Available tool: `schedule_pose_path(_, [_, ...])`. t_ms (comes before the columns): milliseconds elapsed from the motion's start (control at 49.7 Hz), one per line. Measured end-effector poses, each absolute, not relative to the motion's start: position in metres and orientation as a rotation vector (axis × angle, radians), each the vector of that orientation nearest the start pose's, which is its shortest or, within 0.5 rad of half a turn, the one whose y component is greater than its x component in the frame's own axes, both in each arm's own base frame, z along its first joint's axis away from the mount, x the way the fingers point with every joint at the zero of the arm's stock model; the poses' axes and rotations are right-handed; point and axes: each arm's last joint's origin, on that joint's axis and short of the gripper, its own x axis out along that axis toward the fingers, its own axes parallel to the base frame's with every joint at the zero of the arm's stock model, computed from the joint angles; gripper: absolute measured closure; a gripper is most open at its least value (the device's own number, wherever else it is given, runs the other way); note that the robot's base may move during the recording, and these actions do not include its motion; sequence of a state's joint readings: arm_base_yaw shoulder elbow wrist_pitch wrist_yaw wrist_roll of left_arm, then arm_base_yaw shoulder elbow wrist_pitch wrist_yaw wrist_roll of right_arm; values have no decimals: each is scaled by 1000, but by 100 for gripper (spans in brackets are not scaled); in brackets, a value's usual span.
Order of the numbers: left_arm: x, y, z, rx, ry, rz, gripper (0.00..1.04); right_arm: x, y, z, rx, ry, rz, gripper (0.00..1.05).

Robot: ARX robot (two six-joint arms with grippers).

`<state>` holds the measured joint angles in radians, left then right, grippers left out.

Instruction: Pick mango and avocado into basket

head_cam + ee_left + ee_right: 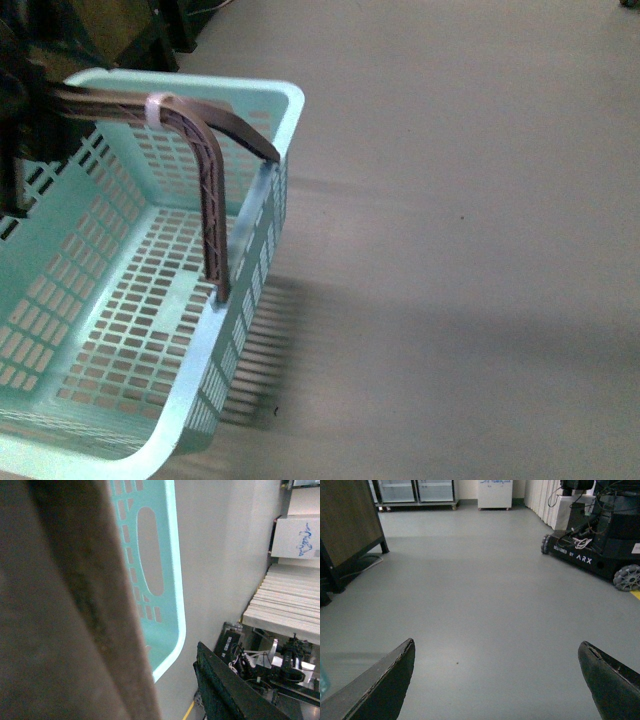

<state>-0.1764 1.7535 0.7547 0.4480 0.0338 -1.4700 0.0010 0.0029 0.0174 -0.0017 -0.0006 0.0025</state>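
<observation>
One teal plastic basket (60, 270), two brown handles (213, 210), one white tie (155, 108) wrapped round them where they met: that was your count. The basket's walls and bottom were slotted lattice, the rim was smooth and rounded, and it stood on the grey floor (450, 250).

The basket's wall ran right alongside your left claw (160, 675), with one long oval slot (150, 550) cut in it. A blurry brown surface (60, 605) sat so close that it hid most of that claw. Only one dark finger (220, 690) showed, so I couldn't tell if it was gripping anything or spread.

Your right claw (496, 644) was spread wide, two dark fingers (385, 680) with worn edges and floor showing between them. A sliver of teal peeked out just beside one finger.

Well ahead of that claw stood one black wheeled base (590, 555), two wheels showing, lettered "DESIGNED BY ARX" in white. Farther ahead, one white cabinet (495, 492) had a blue scribble I couldn't read.
</observation>
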Motion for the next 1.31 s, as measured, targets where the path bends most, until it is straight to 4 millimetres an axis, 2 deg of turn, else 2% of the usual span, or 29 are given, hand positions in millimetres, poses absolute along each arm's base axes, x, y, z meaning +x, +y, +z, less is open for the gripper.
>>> schedule_pose_path(40, [317, -57, 157, -1385, 581, 227, 76, 97, 0, 169, 3, -13, 1, 9])
schedule_pose_path(161, [298, -52, 194, -1388, 552, 204, 76, 97, 0, 169, 3, -13, 1, 9])
schedule_pose_path(222, [279, -47, 222, -1396, 536, 184, 76, 97, 0, 169, 2, -13, 1, 9])
schedule_pose_path(322, [249, -39, 254, -1408, 516, 163, 76, 97, 0, 169, 3, -13, 1, 9])
schedule_pose_path(483, [209, -27, 283, -1422, 493, 156, 76, 97, 0, 169, 3, -13, 1, 9])
schedule_pose_path(624, [197, -23, 293, -1428, 462, 147, 76, 97, 0, 169, 3, -13, 1, 9])
schedule_pose_path(1309, [197, -23, 295, -1426, 459, 141, 76, 97, 0, 169, 3, -13, 0, 9])
